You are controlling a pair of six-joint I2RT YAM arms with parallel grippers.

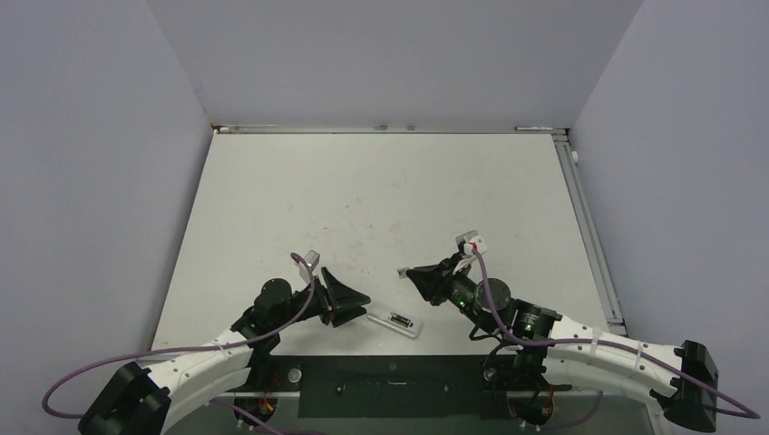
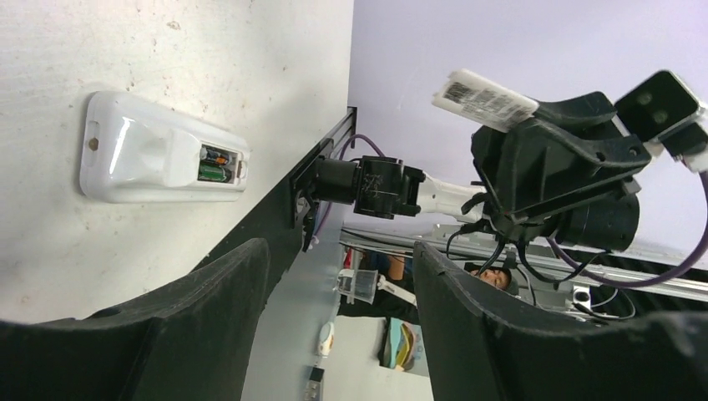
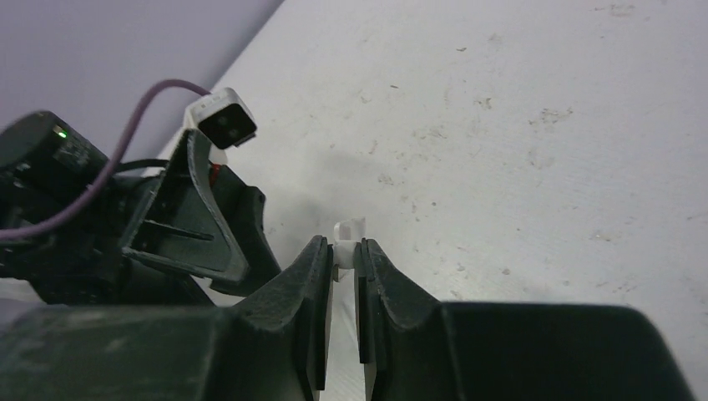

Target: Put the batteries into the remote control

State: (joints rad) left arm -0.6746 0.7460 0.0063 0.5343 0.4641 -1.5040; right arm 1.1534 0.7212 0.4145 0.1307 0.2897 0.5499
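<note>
Across the scuffed white tabletop (image 1: 381, 199), the left arm (image 1: 209, 349) reaches low from seven o'clock, left fingers (image 2: 209, 292) spread and empty. The right arm (image 1: 589, 349) comes from five o'clock, right fingers (image 3: 313, 271) clamped on a thin white plastic cover (image 3: 347, 234). At six o'clock lies the slim white plastic remote control (image 1: 397, 319), back-up. It looks light and slick, best pinched across its long edges. Tiny dark cylindrical batteries (image 2: 213, 164) sit in its bay.

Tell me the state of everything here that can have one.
Slim white plastic remote control: lying back up, battery bay uncovered.
Small dark cylindrical batteries: seated in the bay.
Flat white plastic cover piece: off the remote, gripped.
Left gripper: open, empty.
Right gripper: shut on the cover piece.
</note>
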